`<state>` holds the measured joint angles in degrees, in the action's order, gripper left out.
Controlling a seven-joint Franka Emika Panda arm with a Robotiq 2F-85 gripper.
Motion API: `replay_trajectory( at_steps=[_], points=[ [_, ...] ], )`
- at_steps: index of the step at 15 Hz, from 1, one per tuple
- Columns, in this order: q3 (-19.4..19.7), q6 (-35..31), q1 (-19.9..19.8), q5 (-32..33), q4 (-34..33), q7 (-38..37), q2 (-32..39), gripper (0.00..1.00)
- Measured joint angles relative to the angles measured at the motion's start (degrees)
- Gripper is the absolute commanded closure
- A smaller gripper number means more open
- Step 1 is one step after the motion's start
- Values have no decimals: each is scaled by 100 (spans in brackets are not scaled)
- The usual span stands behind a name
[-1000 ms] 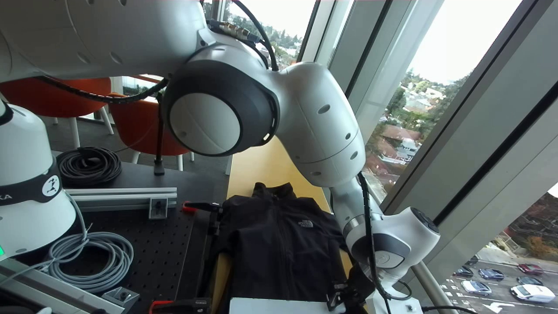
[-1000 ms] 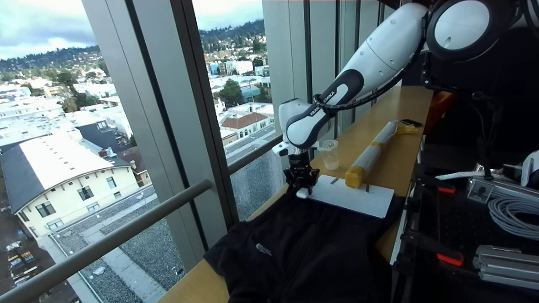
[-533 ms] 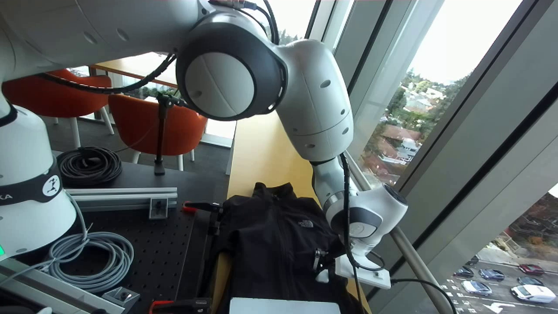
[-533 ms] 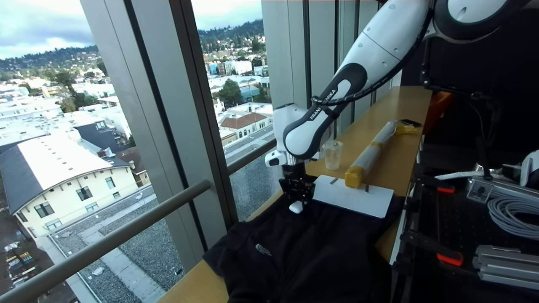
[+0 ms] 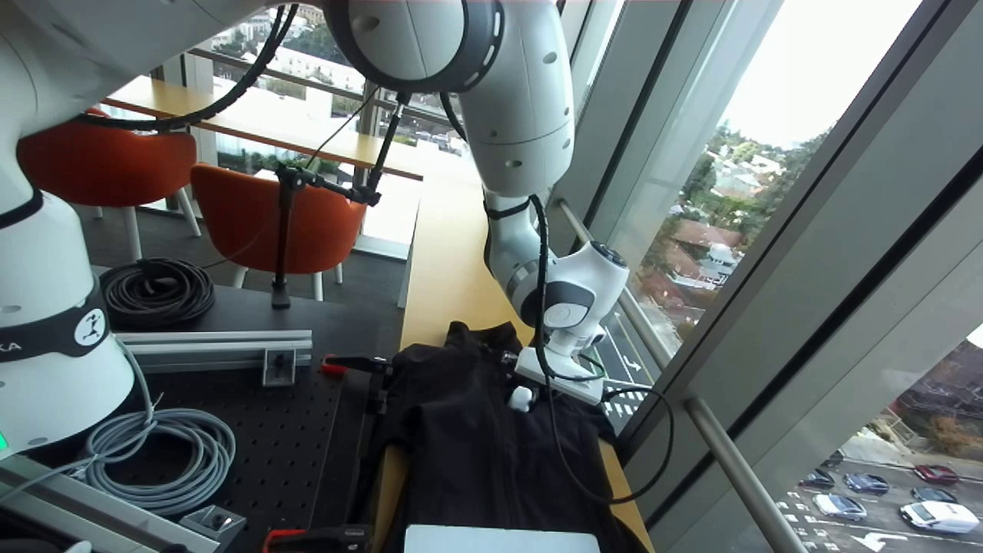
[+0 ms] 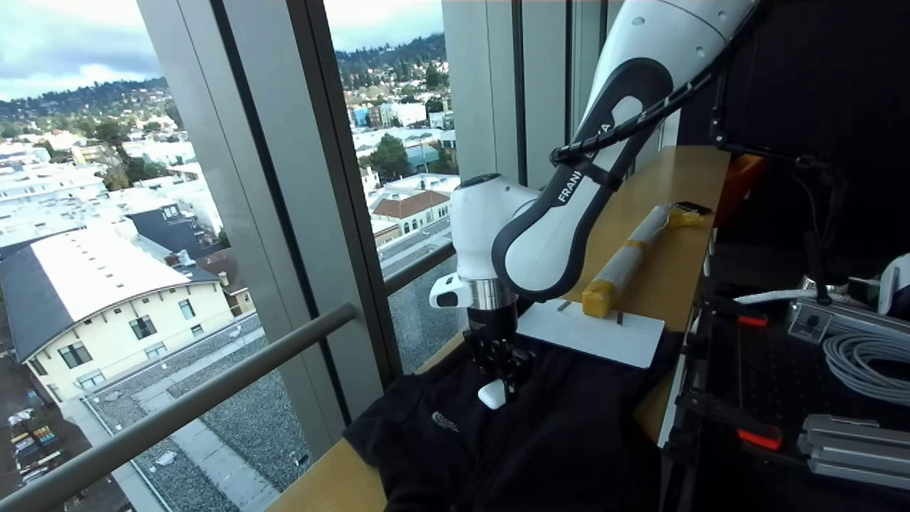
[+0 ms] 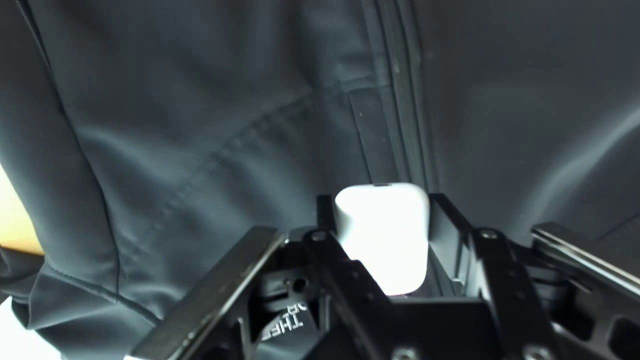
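Wrist view: the gripper (image 7: 382, 212) is clasping one white object (image 7: 385, 240) over the jacket (image 7: 200, 125). In an exterior view the arm (image 6: 540, 245) is slanting down leftward, its gripper pointing down above the jacket's chest. The arm's upper end and the jacket's near edge are lying outside that view; whether the white object is touching the jacket is unclear. One board (image 6: 583, 331) is lying at the jacket's far end, one tube (image 6: 629, 256) beyond, two clamps (image 6: 739, 419) to its right.
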<state>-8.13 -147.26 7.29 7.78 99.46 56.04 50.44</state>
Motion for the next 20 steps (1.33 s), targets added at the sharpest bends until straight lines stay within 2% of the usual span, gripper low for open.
replay_trajectory(
  at_steps=[3,7,11,16,17,18,20],
  points=[
    [2,-88,50,207,249,-330,-349,77],
    [-28,-89,-195,330,271,-240,-426,77],
    [-175,-138,-552,333,133,257,-185,77],
    [-221,-140,-627,378,-429,751,348,77],
    [-223,-140,-615,424,-556,799,453,27],
    [-223,-139,-595,463,-685,839,553,26],
    [-224,-137,-541,520,-910,896,725,13]
  ],
)
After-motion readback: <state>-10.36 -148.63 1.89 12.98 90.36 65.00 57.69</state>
